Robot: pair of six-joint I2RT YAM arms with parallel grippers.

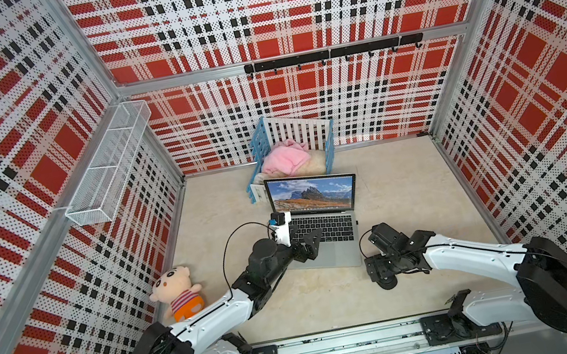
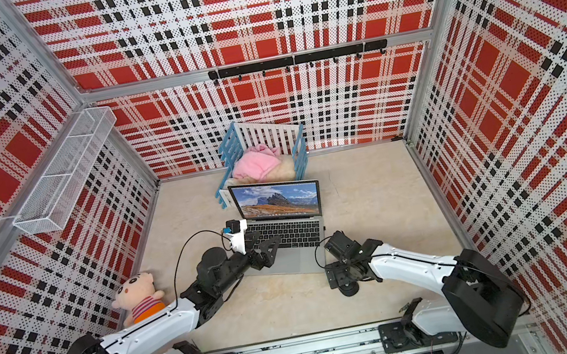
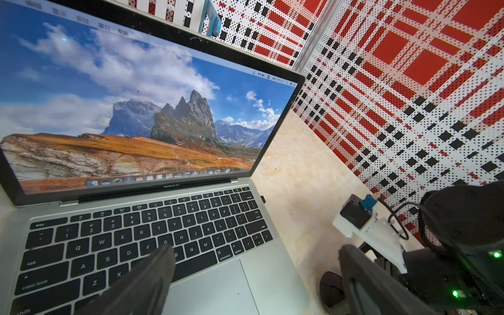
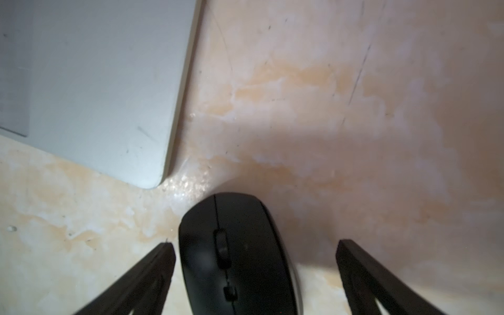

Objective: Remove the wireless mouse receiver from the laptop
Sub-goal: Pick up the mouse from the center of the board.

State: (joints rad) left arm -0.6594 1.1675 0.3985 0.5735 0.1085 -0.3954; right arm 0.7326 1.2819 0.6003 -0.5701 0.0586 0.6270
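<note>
The laptop (image 1: 322, 226) stands open on the pale worktop (image 1: 404, 180), its lid tilted back toward a small cot full of pink cloth (image 1: 284, 158). The wireless mouse receiver (image 3: 263, 199) is plugged into the laptop's right edge, level with the top rows of keys; in a top view it is only a dark speck (image 1: 357, 221) at that edge. It sits low and close to the metal, so I judge that only a fine pinch from the side will catch it.

The left tool (image 1: 304, 235) hangs over the left half of the keyboard with its jaws spread wide and nothing between them. It may be placed there to steady the laptop while the stub is pulled, though that is a guess. The right tool (image 4: 255, 261) points down at the worktop just off the laptop's near right corner, jaws also spread wide and holding nothing. A black mouse (image 4: 234, 256) lies between its fingers (image 4: 161, 261), apparently untouched. This arm is on the receiver's side, so it seems the likelier one to pull the stub out.

Much is hard to read. The right wrist view shows only the laptop's corner, the mouse and worktop, never the receiver. In both top views the right arm covers the mouse almost wholly. The left wrist view cuts off the trackpad and shows the mouse only as a dark edge behind a finger. How deep the stub sits in its port cannot be told.
</note>
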